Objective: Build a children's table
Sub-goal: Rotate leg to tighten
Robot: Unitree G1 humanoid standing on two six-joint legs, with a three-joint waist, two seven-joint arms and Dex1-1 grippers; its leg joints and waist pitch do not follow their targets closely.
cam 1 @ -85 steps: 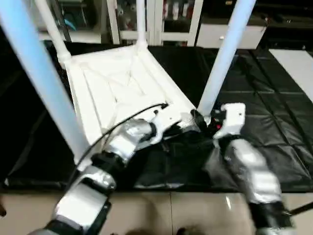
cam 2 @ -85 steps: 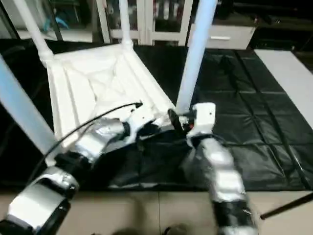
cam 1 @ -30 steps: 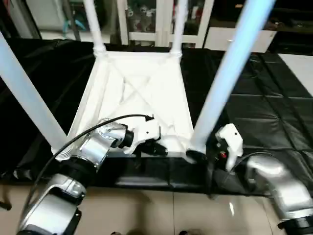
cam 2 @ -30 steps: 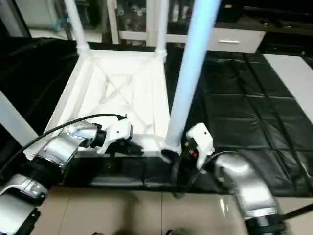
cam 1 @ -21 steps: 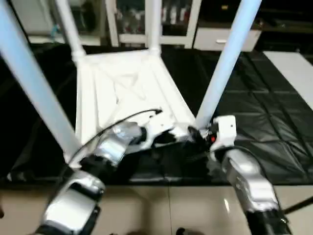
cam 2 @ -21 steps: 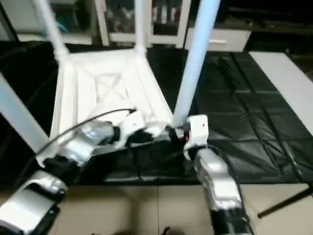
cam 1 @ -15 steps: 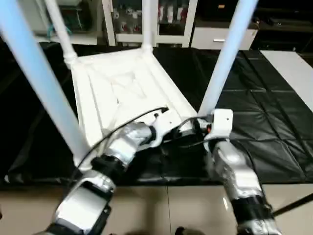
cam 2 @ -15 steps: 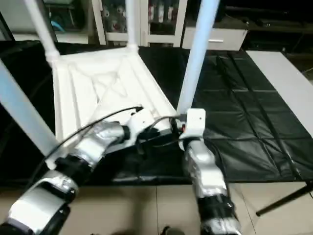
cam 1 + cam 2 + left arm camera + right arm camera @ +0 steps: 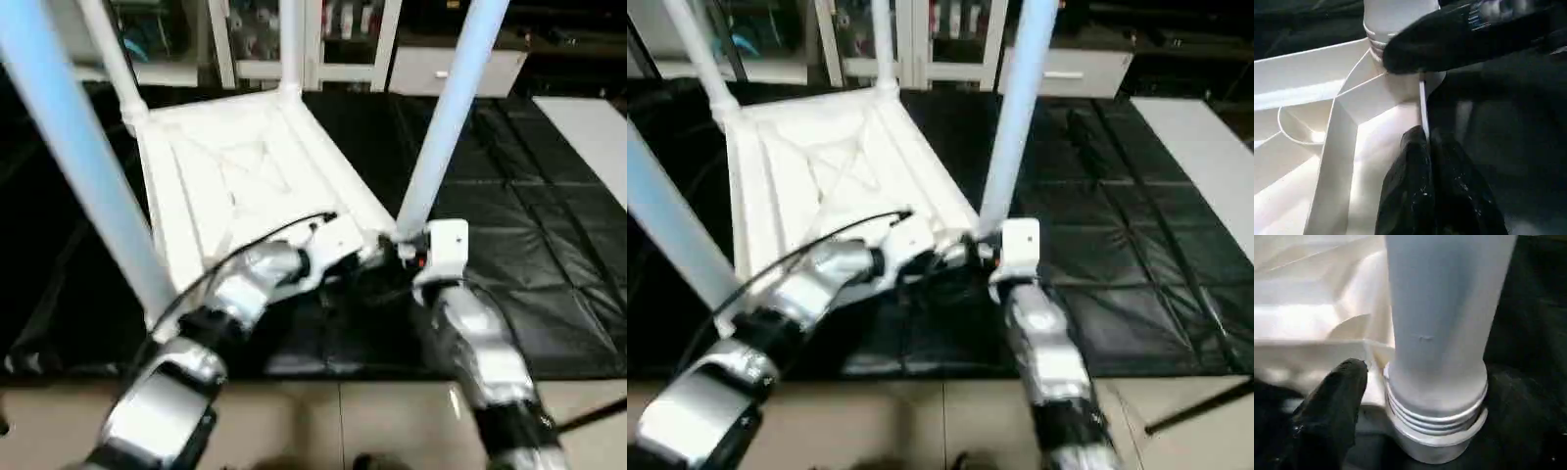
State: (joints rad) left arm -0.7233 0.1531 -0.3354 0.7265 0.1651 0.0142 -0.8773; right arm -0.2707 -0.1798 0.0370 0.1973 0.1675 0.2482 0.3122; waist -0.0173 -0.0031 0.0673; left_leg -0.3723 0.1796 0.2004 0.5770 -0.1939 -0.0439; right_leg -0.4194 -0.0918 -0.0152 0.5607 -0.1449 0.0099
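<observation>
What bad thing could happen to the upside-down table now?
1. The left end effector pinches only the thin rim of the table top. The grip might slip, or the rim might bend.
2. At the near right leg, screw threads show above its corner socket, so that leg may not be fully in and could wobble.
3. The right end effector sits right by that leg's base; a bump might tilt it.

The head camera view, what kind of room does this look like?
Probably an indoor lab or workroom, though that is a guess. A creased black sheet covers the raised work table under the upturned table, pale tiles lie nearer, and white glass-fronted cabinets stand behind.
</observation>
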